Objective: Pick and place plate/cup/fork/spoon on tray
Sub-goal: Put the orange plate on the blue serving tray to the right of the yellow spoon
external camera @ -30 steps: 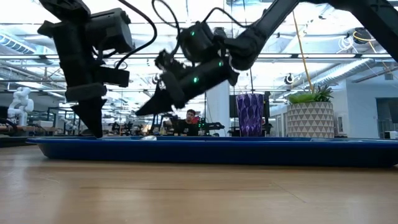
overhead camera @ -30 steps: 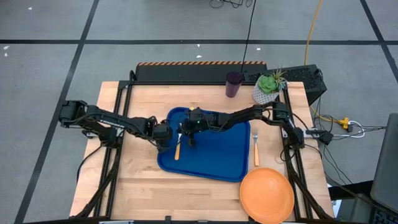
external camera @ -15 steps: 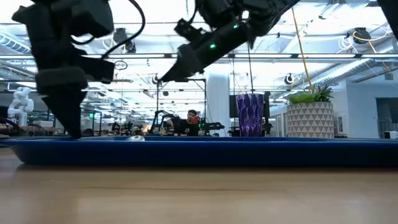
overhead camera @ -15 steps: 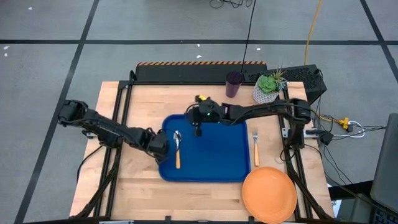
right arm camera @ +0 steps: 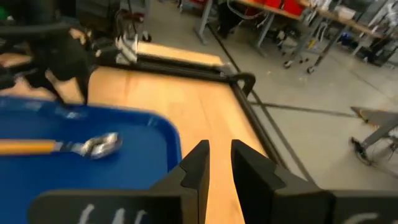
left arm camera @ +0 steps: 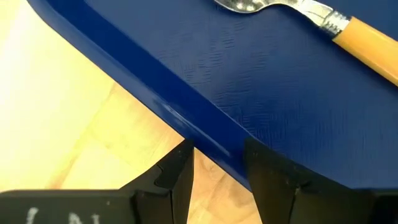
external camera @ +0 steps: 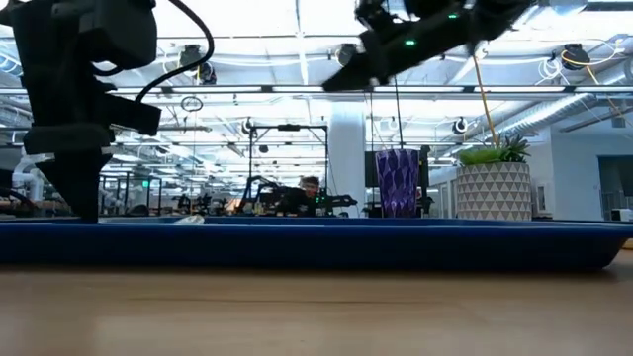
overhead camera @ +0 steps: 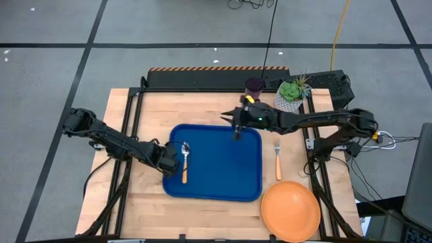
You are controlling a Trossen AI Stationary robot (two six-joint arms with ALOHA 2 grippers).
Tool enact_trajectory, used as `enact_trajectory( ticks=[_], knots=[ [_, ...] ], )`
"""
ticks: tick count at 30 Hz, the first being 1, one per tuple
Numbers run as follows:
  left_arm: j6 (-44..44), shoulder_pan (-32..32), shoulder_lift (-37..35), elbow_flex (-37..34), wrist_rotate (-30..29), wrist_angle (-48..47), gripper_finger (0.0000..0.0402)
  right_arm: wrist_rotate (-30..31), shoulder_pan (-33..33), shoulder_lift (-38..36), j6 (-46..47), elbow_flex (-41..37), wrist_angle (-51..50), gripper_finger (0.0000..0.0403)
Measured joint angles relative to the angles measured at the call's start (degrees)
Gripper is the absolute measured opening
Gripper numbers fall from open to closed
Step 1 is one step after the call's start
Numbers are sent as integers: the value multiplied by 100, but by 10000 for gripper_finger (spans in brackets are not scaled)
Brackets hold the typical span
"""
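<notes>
Spoon (overhead camera: pixel 183 161) lies on tray (overhead camera: pixel 223 169), long axis front-to-back, bowl pointing rearward. My left gripper (overhead camera: pixel 168 160) pinches tray's lip; right gripper (overhead camera: pixel 236 128) slightly parted, empty.

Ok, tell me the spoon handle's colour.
Orange, on the spoon; the left wrist view shows it best.

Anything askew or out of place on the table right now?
The round orange plate overhangs the wooden table's front edge near the right corner. Otherwise orderly: the orange-handled metal spoon lies flat in the blue plastic tray, whose left rim sits between the left hand's fingers. Nothing spilled or damaged.
</notes>
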Motion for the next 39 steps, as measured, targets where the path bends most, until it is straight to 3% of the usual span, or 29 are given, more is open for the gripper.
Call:
enact_trajectory(
  ticks=[10,14,18,21,24,29,35,39],
  knots=[
    [217,135,-187,191,-232,51,140,-13,23,-886,372,-559,-862,61],
    [660,190,-338,567,-737,89,140,-9,112,-1229,686,-554,-1646,61],
    [1994,226,-354,942,-1083,1066,140,306,202,-1657,1043,-554,-2311,61],
    [3334,268,-292,1065,-704,2491,140,373,202,-2004,1329,-544,-2827,61],
    [4159,342,-187,1163,-363,3091,140,-28,208,-2202,1807,-467,-4027,61],
    [4883,580,-155,1276,-598,3282,140,-886,714,-2025,2740,-444,-5902,61],
    [5345,1046,-151,1274,-675,3509,140,-1977,1930,-1569,3483,-444,-6318,61],
    [5410,1265,-151,1274,-675,3524,140,-2329,2648,-1370,4111,-444,-6546,61]
  ],
)
